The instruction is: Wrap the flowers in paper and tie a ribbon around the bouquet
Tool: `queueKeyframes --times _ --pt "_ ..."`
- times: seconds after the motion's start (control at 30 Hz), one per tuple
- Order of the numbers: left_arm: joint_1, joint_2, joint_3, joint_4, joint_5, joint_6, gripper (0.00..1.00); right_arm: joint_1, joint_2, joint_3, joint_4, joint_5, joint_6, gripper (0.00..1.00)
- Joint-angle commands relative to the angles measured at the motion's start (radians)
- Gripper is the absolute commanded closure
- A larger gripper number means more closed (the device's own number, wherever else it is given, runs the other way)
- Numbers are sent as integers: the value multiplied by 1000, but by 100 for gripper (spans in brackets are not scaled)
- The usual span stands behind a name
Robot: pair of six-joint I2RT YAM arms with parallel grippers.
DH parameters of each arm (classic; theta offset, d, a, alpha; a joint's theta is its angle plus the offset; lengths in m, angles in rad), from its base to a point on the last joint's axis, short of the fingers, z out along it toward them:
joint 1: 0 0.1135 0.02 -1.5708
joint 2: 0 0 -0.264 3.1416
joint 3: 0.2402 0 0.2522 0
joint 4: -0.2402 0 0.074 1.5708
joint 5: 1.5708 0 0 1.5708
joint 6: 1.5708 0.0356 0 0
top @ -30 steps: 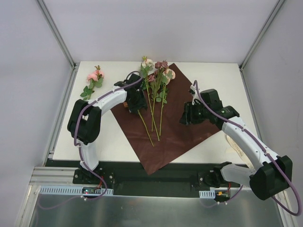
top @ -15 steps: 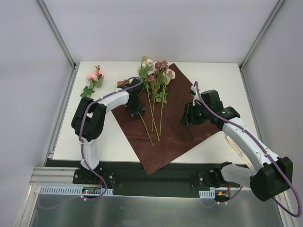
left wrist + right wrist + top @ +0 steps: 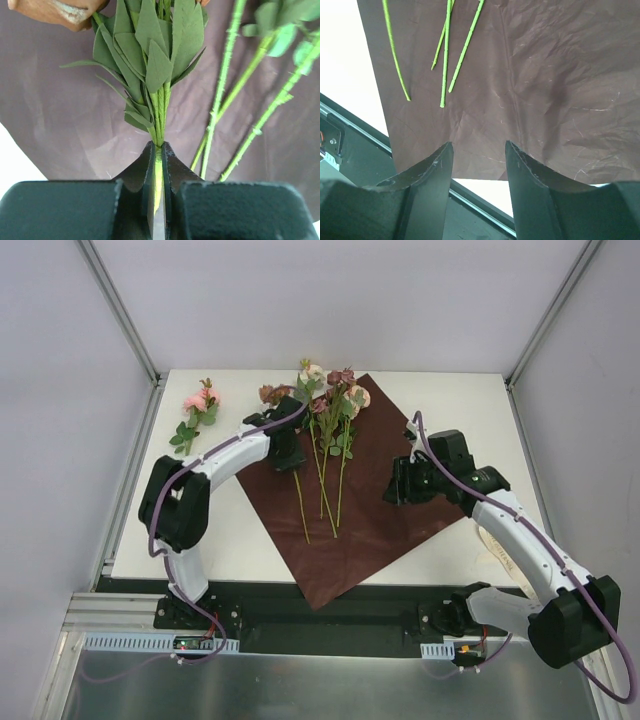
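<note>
- At the far left, a pink sprig (image 3: 198,410) with green leaves lies alone on the white table (image 3: 455,405), well apart from the paper (image 3: 375,515).
- Next comes the left gripper (image 3: 286,448), hovering over the paper's left corner. In its wrist view the left gripper (image 3: 158,156) has its jaws pinched tight on the thin green stem of a rust-brown flower (image 3: 268,394), just below a cluster of pointed leaves (image 3: 150,55).
- The lower end of that stem slants down over the paper, just beside the other stems. We cannot tell whether it touches the sheet.
- In the middle, the flowers (image 3: 330,405) lie on the dark red paper. Their blooms are at its far corner and three long stems run toward us, close together and uncovered.
- The paper lies flat and unwrapped, set like a diamond. Its near corner hangs over the table's front edge, and it is creased on the right.
- To the right, the right gripper (image 3: 402,483) hangs over the paper's right part, well apart from the stems. Its jaws stand about half apart with nothing between them.
- The table sits in a pale grey enclosure with metal corner posts (image 3: 118,308), and a metal rail (image 3: 300,650) runs along the front.
</note>
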Motion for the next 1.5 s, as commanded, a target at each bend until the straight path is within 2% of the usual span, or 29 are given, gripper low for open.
queueKeyframes --times 0.0,0.1,0.13,0.23,0.47,0.6,0.83,0.9,0.97,1.0,1.07,1.1,1.17,1.27,1.33,1.37,1.4,1.43,1.47 --pt "-62 -161 37 56 -154 178 100 -13 -19 -3 -3 -19 -17 51" --pt "-65 -157 26 178 14 305 100 -14 -11 -3 -2 -22 -16 51" --pt "-62 -135 64 198 66 325 100 -14 -11 -3 -2 -23 -16 51" --pt "-50 -21 198 151 212 351 100 -18 -16 -5 -7 -23 -13 51" --pt "-21 136 371 51 301 252 100 -22 -28 -5 -17 -9 -16 51" --pt "-18 255 487 -7 377 274 100 -24 -15 0 -16 -20 -14 51" --pt "16 426 682 -144 397 328 100 -27 -5 0 -16 -25 -19 51" --pt "23 440 702 -149 404 342 92 -27 -7 -3 -17 -25 -19 51" --pt "30 437 716 -170 392 377 78 -28 -5 -2 -16 -28 -19 50" --pt "31 411 718 -178 386 386 64 -30 -2 -2 -17 -31 -19 50" --pt "34 356 698 -186 358 423 56 -30 2 -2 -17 -36 -20 51" --pt "34 277 657 -186 345 435 50 -28 8 -2 -14 -39 -20 50" --pt "42 142 611 -187 338 494 46 -28 13 -5 -5 -48 -16 50" --pt "80 -48 465 -187 294 540 41 -28 31 -11 21 -78 -5 50" --pt "174 -135 300 -187 268 550 39 -25 47 -11 39 -92 4 50" --pt "224 -204 181 -178 224 558 33 -21 50 -9 47 -97 6 50" --pt "303 -227 128 -178 191 575 6 -18 53 -11 61 -105 6 50" --pt "348 -249 80 -178 156 615 1 -5 59 -11 67 -105 7 50" --pt "382 -276 -4 -173 46 638 1 4 61 -14 73 -105 7 50"
